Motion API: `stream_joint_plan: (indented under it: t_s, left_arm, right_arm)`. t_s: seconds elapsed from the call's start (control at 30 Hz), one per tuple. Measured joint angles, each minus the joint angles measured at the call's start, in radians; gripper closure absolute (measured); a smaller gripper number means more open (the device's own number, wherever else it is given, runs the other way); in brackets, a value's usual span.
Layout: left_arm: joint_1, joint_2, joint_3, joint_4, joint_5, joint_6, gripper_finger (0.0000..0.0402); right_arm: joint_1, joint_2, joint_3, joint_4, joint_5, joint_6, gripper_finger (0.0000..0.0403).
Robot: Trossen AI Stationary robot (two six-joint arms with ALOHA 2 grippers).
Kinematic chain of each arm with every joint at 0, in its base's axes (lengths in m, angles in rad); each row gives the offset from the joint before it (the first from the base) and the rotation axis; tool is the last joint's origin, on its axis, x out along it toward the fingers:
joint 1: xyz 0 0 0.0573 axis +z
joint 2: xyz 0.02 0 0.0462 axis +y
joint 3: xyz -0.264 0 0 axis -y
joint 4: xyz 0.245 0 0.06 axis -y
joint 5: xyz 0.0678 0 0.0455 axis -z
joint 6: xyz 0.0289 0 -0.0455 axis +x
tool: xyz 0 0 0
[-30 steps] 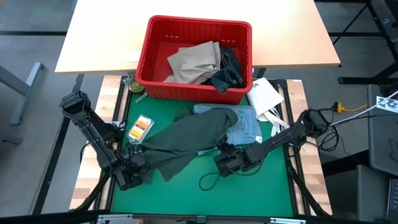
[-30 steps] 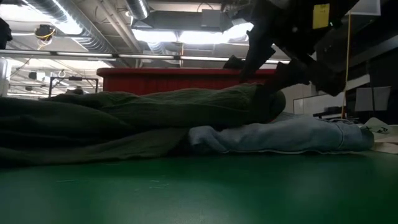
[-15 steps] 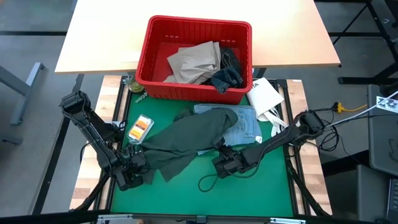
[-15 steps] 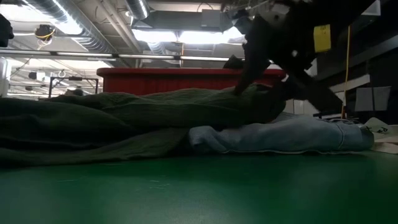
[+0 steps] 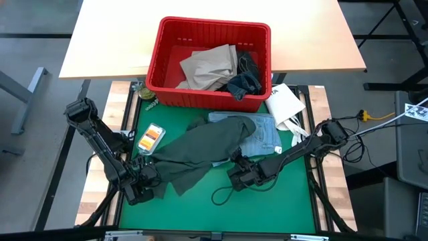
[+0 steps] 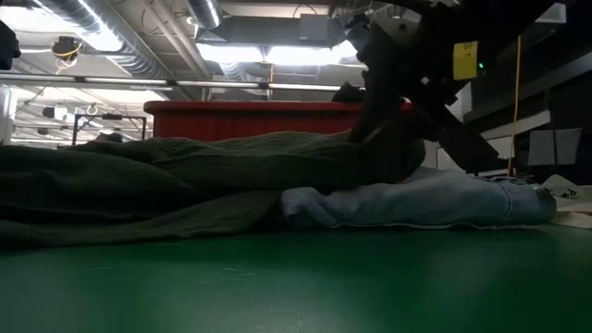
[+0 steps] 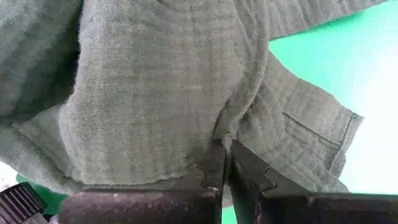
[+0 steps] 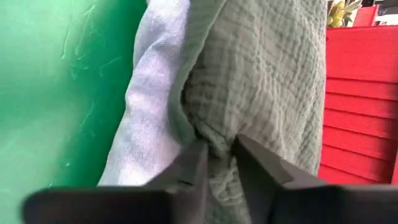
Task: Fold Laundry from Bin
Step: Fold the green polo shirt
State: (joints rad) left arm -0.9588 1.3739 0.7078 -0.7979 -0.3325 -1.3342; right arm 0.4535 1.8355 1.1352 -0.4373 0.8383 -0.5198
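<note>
The dark green garment [image 5: 200, 147] lies spread across the green mat, its right part over the light blue garment [image 5: 265, 136]; both also show in the low view [image 6: 231, 162] [image 6: 416, 203]. My left gripper [image 5: 148, 175] is shut on the green garment's near left end. My right gripper [image 5: 235, 161] is shut on its near right edge, above the light blue garment. The red bin [image 5: 214, 23] stands at the far side and holds the tan trousers [image 5: 210, 67] and the denim jeans [image 5: 244, 82]. My left gripper pinches a bunched fold of the green garment [image 7: 233, 134] between its two fingers [image 7: 214, 168], low over the mat. The cloth spreads away from the fingers and lies slack on the mat. My right gripper pinches a raised fold at the green garment's edge [image 8: 214, 134] between its two fingers [image 8: 196, 165], coming from the table's right, low and slanting. The fold sits on the light blue garment [image 8: 149, 93]; the rest of the cloth lies slack.
A white cloth bag with straps lies at the mat's far right, an orange and white packet [image 5: 151, 137] at the left. A black cord loop [image 5: 224, 195] lies on the mat near my right gripper. A pale wooden table [image 5: 114, 40] carries the bin's far part.
My right gripper has gone a little toward the table's left, staying low on the green garment's edge. The garments have kept their places.
</note>
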Motion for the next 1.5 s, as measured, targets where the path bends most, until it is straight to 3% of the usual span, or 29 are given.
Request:
stream_joint_plan:
  t_s: [0.13, 0.33, 0.47, 0.7, 1.13, 1.5]
  left_arm:
    - [0.000, 0.000, 0.000, 0.000, 0.000, 0.001, 0.0393]
    - [0.000, 0.000, 0.016, -0.011, 0.005, 0.002, 0.0397]
    - [0.000, 0.000, 0.076, -0.051, 0.000, 0.059, 0.0399]
    - [0.000, 0.000, 0.208, -0.170, 0.029, 0.140, 0.0400]
    - [0.000, 0.000, 0.281, -0.336, 0.137, 0.159, 0.0397]
    - [0.000, 0.000, 0.281, -0.262, 0.141, 0.135, 0.0392]
  right_arm:
    - [-0.003, 0.000, 0.027, -0.004, -0.040, -0.001, 0.0393]
    - [-0.002, 0.000, 0.125, -0.060, -0.107, -0.008, 0.0378]
    - [-0.002, 0.000, 0.215, -0.134, -0.117, -0.009, 0.0392]
    - [0.001, 0.000, 0.418, -0.410, -0.118, 0.036, 0.0392]
    - [0.132, -0.001, 0.747, -0.907, -0.161, 0.462, 0.0400]
    - [0.356, -0.001, 0.784, -0.952, -0.289, 0.873, 0.0398]
